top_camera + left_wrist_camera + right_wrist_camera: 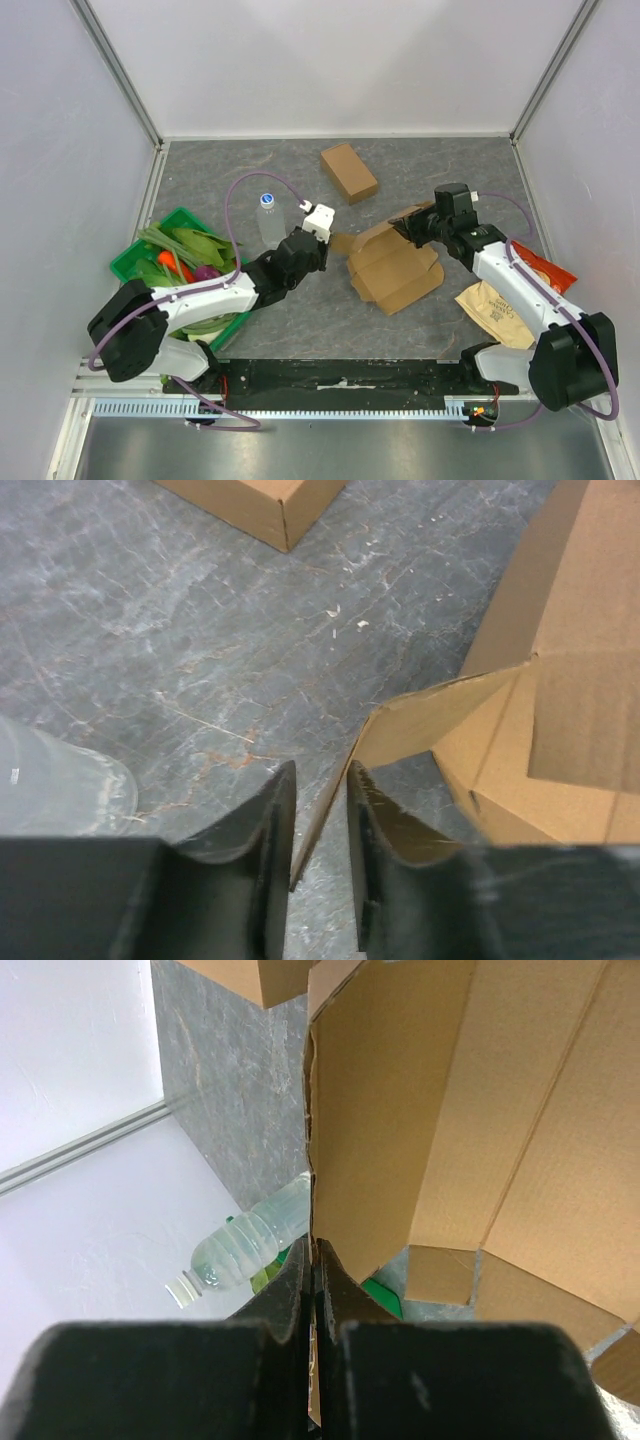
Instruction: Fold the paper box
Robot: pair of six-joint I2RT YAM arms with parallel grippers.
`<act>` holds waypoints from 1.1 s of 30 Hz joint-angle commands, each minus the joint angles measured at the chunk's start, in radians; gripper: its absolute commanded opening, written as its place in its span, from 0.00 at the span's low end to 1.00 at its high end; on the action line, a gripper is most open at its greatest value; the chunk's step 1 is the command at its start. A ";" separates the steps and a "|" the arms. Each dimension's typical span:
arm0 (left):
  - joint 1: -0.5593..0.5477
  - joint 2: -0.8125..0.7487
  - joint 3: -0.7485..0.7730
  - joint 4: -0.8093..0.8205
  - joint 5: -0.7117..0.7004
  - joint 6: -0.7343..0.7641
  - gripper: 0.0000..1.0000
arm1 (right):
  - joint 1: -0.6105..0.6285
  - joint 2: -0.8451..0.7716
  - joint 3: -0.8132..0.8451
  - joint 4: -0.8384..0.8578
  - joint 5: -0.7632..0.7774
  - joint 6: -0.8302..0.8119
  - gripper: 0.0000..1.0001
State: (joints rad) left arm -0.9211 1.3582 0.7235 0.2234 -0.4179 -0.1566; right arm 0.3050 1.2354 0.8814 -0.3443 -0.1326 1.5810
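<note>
Mid-table, paper box (pixel 395 268) diagonal, right jaws clamping it, left jaws ajar (astride flap (pixel 420 725)).

Brown paper box (pixel 395 265), green basket (pixel 178 214), grey table (pixel 230 165).

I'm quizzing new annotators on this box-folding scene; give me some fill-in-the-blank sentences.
The right gripper is ____ on the unfolded box.
The left gripper straddles a flap, its jaws ____.
The water bottle stands beside the ____ basket.
Missing words: shut; open; green.
</note>
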 commanded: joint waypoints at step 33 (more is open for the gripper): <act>-0.051 0.174 -0.041 0.269 0.251 -0.379 0.02 | 0.115 -0.093 -0.565 0.706 0.303 -0.058 0.00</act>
State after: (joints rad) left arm -0.9436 1.5623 0.6823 0.3317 -0.2268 -0.4843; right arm 0.4068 1.1694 0.3534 0.3614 0.1562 1.5646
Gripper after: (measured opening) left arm 0.034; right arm 0.010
